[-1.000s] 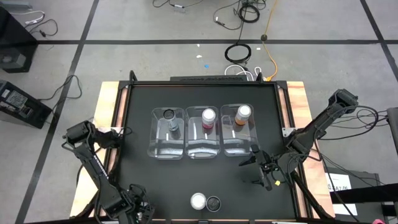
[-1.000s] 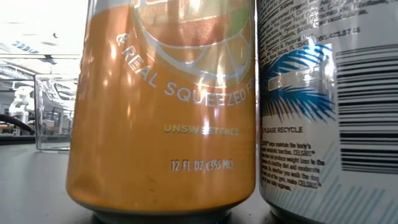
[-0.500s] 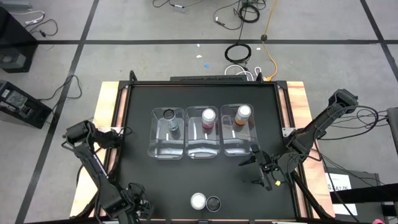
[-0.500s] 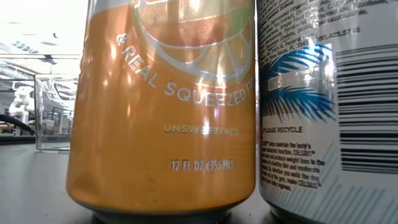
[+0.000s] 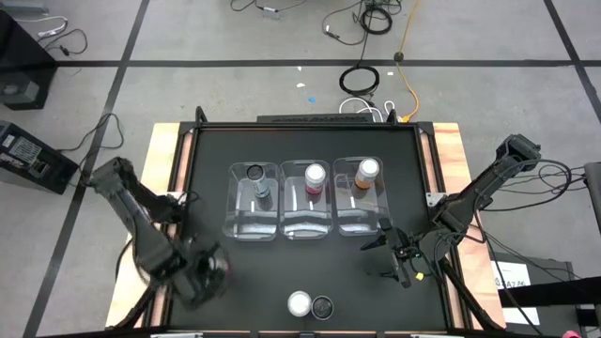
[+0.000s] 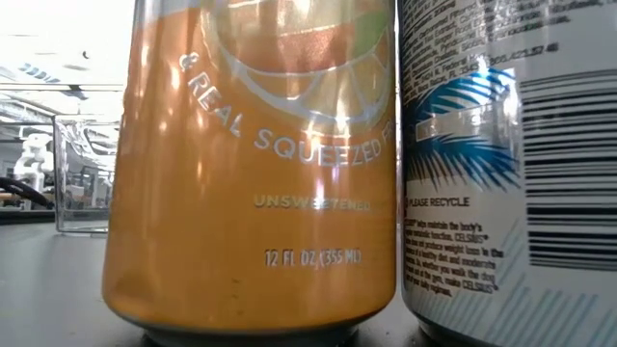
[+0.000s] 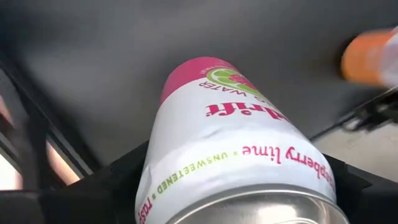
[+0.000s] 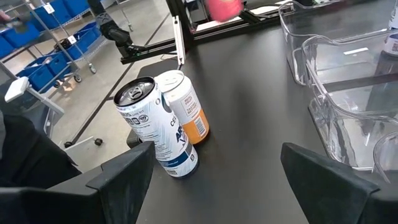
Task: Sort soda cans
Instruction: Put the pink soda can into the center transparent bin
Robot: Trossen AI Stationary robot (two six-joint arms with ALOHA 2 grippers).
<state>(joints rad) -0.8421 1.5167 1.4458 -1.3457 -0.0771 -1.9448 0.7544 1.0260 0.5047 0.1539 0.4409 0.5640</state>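
Pink-and-white can [image 7: 233, 140] sits clamped in the left claw [image 5: 202, 272], over the black desk [image 5: 211, 178] near its left edge. Right of that claw, an orange can [image 5: 300, 303] and a white-and-blue can [image 5: 322, 306] stand touching at the front edge. Farther right, the right claw [image 5: 387, 255] hangs with fingers spread, just beside three clear bins [image 5: 305, 228], each holding one can.

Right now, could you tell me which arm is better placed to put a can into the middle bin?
Left: its tool holds the pink can; the right tool is open and empty.
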